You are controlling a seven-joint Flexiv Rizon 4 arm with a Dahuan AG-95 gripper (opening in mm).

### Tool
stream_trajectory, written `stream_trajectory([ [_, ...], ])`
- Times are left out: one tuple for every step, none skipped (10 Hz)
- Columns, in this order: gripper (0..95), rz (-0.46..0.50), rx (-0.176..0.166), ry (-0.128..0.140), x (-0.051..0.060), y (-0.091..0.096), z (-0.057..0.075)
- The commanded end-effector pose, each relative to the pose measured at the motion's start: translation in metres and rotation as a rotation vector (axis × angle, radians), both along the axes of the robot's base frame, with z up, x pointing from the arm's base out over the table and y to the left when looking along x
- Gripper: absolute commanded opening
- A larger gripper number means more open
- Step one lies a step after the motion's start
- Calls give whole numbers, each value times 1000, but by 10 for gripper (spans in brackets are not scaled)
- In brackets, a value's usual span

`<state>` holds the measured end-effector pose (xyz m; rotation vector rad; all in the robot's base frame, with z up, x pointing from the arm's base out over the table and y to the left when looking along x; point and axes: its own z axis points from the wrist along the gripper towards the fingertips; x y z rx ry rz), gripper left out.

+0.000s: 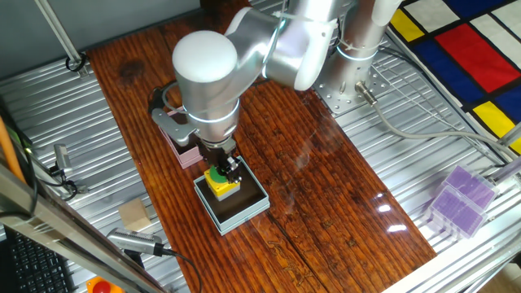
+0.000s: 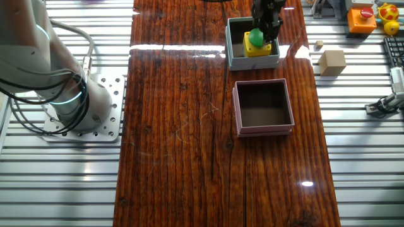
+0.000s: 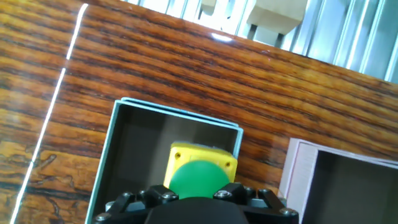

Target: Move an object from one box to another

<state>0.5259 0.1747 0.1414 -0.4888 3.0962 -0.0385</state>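
Note:
The light blue box (image 1: pixel 213 208) with a dark lining stands on the wooden table; it also shows in the other fixed view (image 2: pixel 232 44) and the hand view (image 3: pixel 109 149). In it is a yellow block with a green dome (image 1: pixel 220 184) (image 2: pixel 255 41) (image 3: pixel 198 174). My gripper (image 1: pixel 225 169) (image 2: pixel 267 30) hangs above the blue box, over the green dome. The fingertips are hidden in the hand view. The pale pink box (image 2: pixel 264 129) (image 1: pixel 186 151) (image 3: pixel 297 180) stands beside the blue box and looks empty.
A wooden cube (image 2: pixel 332 62) (image 1: pixel 135 216) lies on the metal slats beside the table. Tools and a cable (image 1: pixel 142 244) lie near the front left. A purple plastic case (image 1: pixel 461 200) sits at the right. The arm's base (image 2: pixel 76 104) is bolted beside the table's long side.

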Motion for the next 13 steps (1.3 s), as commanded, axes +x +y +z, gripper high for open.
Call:
stream_trajectory([
  [0, 8, -21, 2, -4, -5, 12],
  [0, 10, -21, 5, -4, -9, 14],
  [0, 24, -20, 6, -3, -17, 19],
  [0, 44, -19, 7, -2, -28, 26],
  [0, 58, -16, 9, -2, -38, 32],
  [0, 74, -16, 17, -3, -52, 40],
  [0, 72, -17, 24, -5, -62, 46],
  [0, 73, -16, 22, -6, -67, 49],
  [0, 74, -14, 20, -7, -72, 52],
  [0, 79, -16, 21, -8, -74, 53],
  [0, 80, -17, 23, -9, -75, 53],
  [0, 82, -14, 22, -9, -76, 53],
  [0, 101, -11, 18, -9, -76, 53],
])
